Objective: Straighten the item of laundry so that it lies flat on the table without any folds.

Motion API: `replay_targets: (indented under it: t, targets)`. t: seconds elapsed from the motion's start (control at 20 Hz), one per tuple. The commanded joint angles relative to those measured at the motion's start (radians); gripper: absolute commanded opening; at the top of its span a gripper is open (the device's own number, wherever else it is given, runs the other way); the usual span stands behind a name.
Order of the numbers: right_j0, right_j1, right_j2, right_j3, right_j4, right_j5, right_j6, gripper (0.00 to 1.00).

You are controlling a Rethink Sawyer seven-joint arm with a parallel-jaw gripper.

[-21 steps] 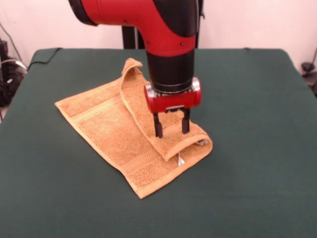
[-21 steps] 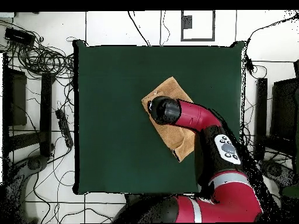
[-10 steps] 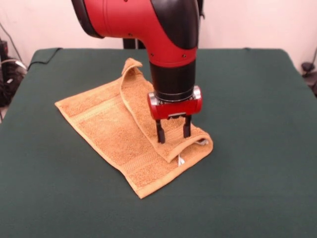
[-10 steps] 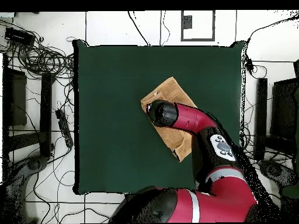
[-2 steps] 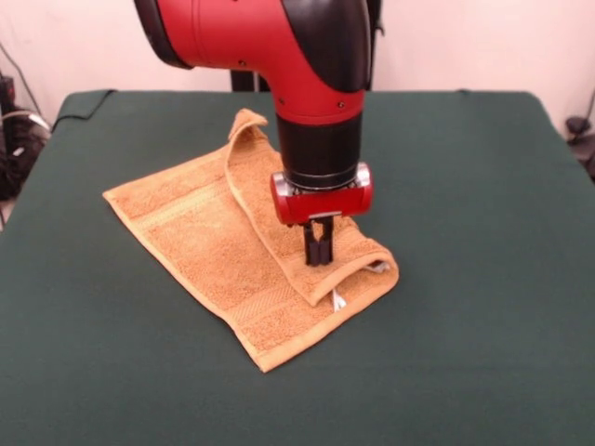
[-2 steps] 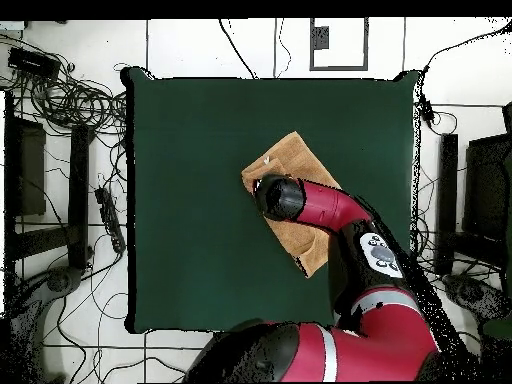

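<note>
Round the tabletop (image 6: 180,150) lies a white tiled floor (image 6: 70,330) with dark joints. In the overhead view, a thick tangle of black cables (image 6: 75,100) spreads off the tabletop's left edge, near its upper corner. Below that tangle, also left of the tabletop, stand a dark box (image 6: 25,168), a long black bar (image 6: 78,195) and a small black strip (image 6: 108,218) on the tiles. Right of the tabletop stand another black bar (image 6: 447,190) and a dark box (image 6: 492,185). Above the tabletop's top edge sits a grey-framed panel (image 6: 343,45). In the front view, a pale wall (image 5: 483,46) rises behind the tabletop.
</note>
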State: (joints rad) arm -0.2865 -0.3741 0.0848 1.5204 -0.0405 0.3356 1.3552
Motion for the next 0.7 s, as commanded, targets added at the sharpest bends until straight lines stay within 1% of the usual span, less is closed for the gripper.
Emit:
replay_targets:
  t: [0.05, 0.4, 0.65, 0.7]
  targets:
    - [0.037, 0.023, 0.003, 0.062, 0.046, -0.034, 0.261, 0.0]
    - [0.042, -0.004, -0.006, 0.079, 0.056, -0.013, 0.263, 0.0]
    - [0.045, 0.002, -0.013, 0.066, 0.064, 0.01, 0.255, 0.0]
    - [0.036, 0.018, -0.008, 0.05, 0.06, 0.0, 0.242, 0.0]
